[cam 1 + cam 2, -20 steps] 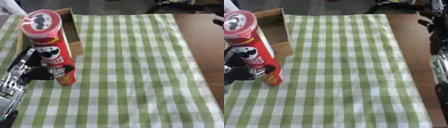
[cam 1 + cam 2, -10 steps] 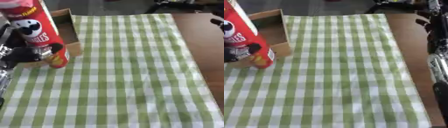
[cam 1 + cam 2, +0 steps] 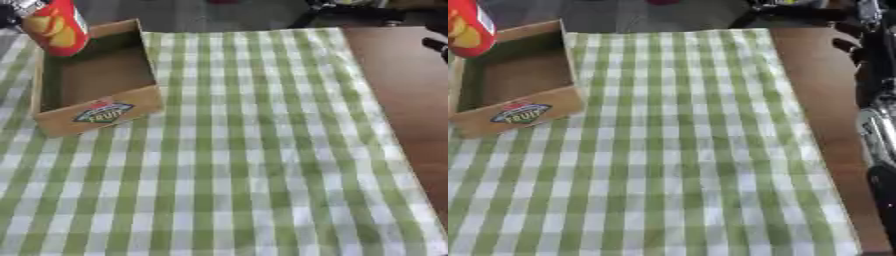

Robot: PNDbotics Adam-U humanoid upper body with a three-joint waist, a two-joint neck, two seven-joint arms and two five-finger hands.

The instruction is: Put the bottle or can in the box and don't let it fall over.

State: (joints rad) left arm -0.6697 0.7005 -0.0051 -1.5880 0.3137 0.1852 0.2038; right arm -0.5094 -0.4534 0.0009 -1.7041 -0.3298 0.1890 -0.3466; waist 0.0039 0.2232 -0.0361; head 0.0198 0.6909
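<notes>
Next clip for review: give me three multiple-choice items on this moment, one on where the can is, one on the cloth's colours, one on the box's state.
1. Where is the can?
A. in the air over the box's far left corner
B. lying on the cloth's right side
C. standing on the bare table

2. What colours is the cloth?
A. red and blue
B. green and white
C. plain black

3. What state is the box in?
A. closed with a lid
B. full of fruit
C. open and empty

Answers: 1 A, only its lower end shows, above the far left corner. 2 B, a green and white check. 3 C, its bare floor shows.
</notes>
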